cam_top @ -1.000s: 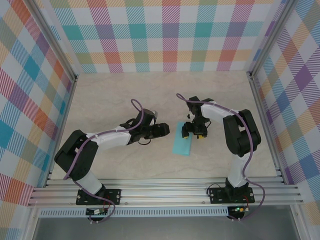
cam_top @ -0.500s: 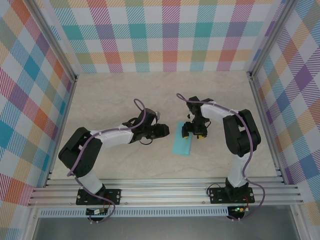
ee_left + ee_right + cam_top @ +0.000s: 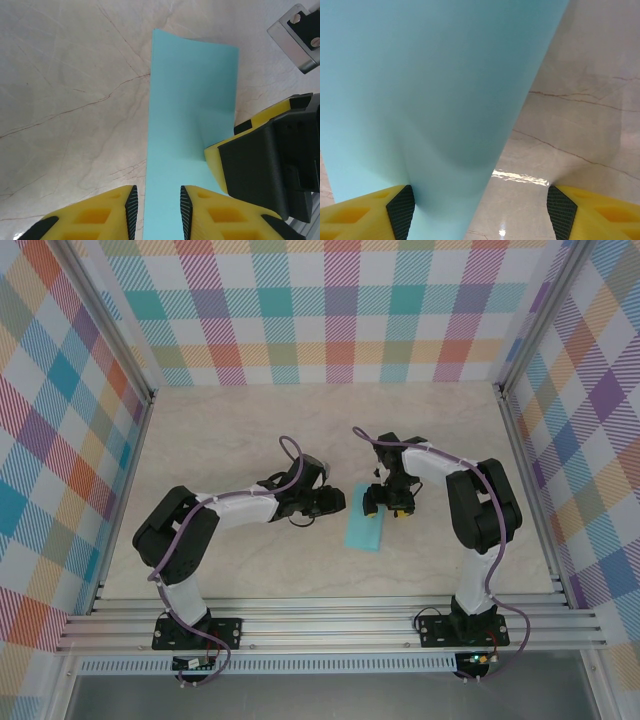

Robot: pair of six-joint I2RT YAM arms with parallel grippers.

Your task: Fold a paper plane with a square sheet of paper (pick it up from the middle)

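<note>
Although unclear from overhead, the left tool (image 3: 157, 201) straddles the sheet (image 3: 192, 110) close-up.

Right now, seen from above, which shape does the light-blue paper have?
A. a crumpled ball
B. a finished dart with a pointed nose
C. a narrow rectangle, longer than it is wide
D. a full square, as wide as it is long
C: in the top view the light-blue paper is a straight-edged strip, clearly longer than wide, with no pointed nose and no crumpling.
</note>
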